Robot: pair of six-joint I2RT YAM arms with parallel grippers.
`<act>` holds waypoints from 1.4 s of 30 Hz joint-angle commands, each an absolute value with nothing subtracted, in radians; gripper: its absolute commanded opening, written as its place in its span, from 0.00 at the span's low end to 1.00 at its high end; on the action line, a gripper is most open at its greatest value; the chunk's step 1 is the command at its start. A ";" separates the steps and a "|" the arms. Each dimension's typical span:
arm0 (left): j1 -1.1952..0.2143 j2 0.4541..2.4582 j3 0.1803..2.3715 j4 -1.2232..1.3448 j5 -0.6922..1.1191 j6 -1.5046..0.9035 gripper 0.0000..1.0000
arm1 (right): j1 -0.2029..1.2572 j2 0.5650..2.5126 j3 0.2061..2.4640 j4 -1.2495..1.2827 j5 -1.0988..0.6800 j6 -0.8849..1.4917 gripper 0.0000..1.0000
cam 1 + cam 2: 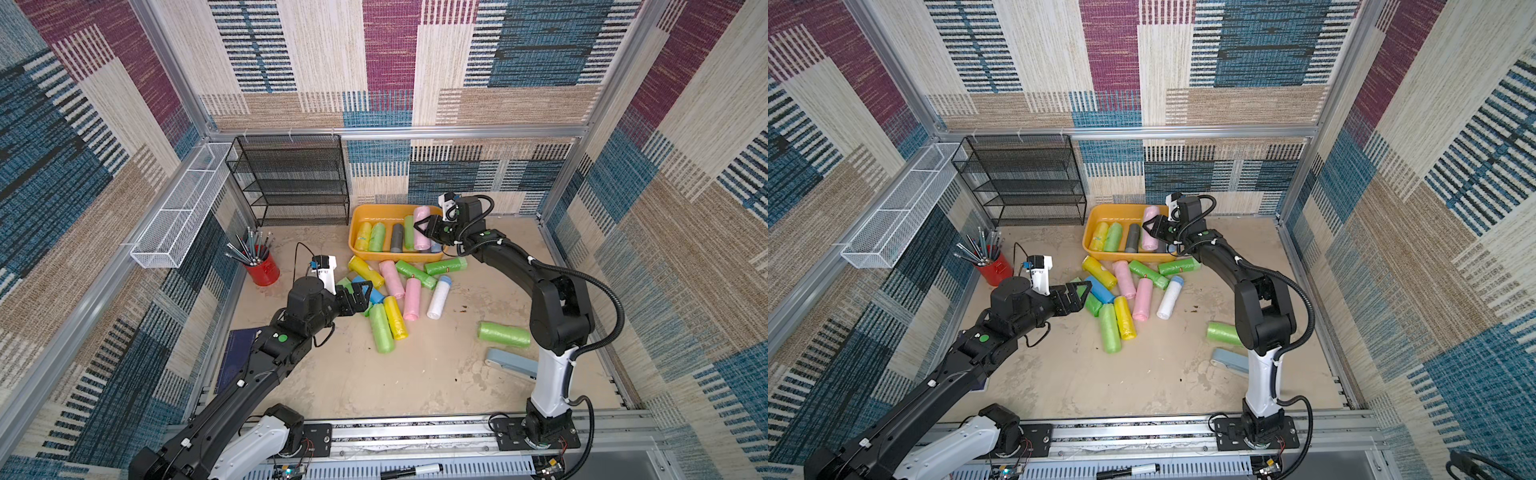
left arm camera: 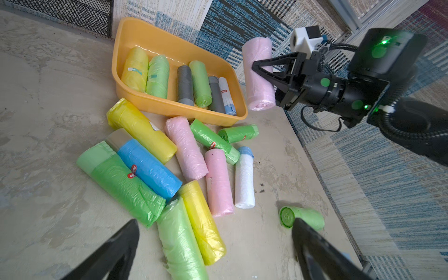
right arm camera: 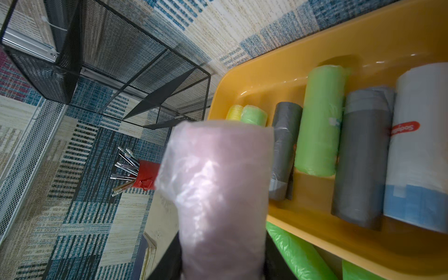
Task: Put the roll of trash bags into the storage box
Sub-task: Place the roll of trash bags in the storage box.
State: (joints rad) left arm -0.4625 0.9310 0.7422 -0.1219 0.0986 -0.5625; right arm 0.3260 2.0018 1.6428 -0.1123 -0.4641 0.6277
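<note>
A pink roll of trash bags hangs in the air at the right end of the storage box. My right gripper is shut on it. The orange-yellow box holds several rolls: yellow, green, grey and white-blue. My left gripper stands open and holds nothing, just above the left side of the pile of loose rolls on the table.
A black mesh rack stands to the left of the box, with a white wire basket on the left wall. A red cup of pencils is left of the pile. A lone green roll and a grey-blue stapler lie by the right arm.
</note>
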 commanded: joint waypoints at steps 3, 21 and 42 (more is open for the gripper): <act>-0.462 0.936 0.736 -0.102 0.074 -0.555 0.98 | 0.327 2.113 1.773 -0.106 -0.502 0.646 0.29; -0.462 0.977 0.739 -0.100 0.059 -0.543 0.99 | 0.328 2.565 2.311 -0.255 -0.501 0.681 0.27; -0.461 1.004 0.736 -0.087 0.061 -0.544 0.98 | 0.331 2.586 2.333 -0.390 -0.339 0.567 0.72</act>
State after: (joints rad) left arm -0.4618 0.9985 0.7364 -0.1089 0.0589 -0.5579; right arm 0.3302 2.6095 2.3459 -0.3386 -0.4034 0.6018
